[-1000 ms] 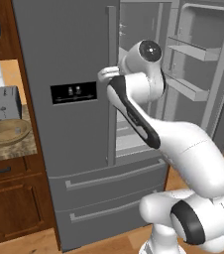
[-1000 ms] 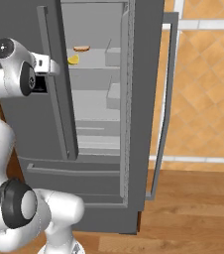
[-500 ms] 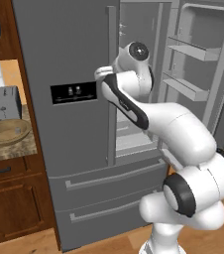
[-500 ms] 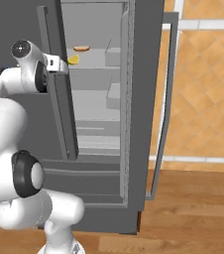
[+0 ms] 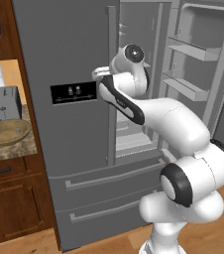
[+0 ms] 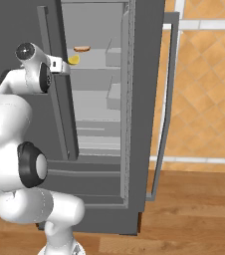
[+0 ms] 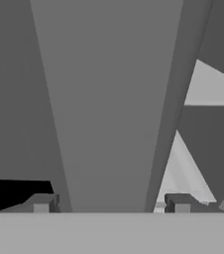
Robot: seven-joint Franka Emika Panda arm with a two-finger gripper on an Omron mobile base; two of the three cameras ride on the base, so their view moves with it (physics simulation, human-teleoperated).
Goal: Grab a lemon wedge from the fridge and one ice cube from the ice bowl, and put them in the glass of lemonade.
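Note:
The grey fridge [image 5: 74, 149] has its right door [image 5: 208, 54] swung open and its left door shut. On an upper shelf inside lies the tiny yellow lemon wedge [image 6: 73, 60]. My gripper [image 5: 100, 73] [image 6: 60, 65] is at the left door's long vertical handle [image 5: 111, 99], level with the black dispenser panel. In the hand view the gripper [image 7: 110, 203] is open, its two fingertips [image 7: 42, 203] straddling that handle [image 7: 109, 124] with small gaps on each side. The tan ice bowl [image 5: 7, 131] sits on the counter to the left. The glass of lemonade is out of view.
A small orange item [image 6: 81, 49] lies on the shelf just behind the wedge. A steel toaster [image 5: 4, 103] stands behind the bowl above wooden cabinets [image 5: 15, 208]. The open door's shelves [image 5: 186, 87] jut out on the right, and two drawers [image 5: 104, 193] run across the fridge's bottom.
The arm has folded in closer to the fridge and the hand has edged up against the left door's handle. Fridge, wedge and bowl are unmoved.

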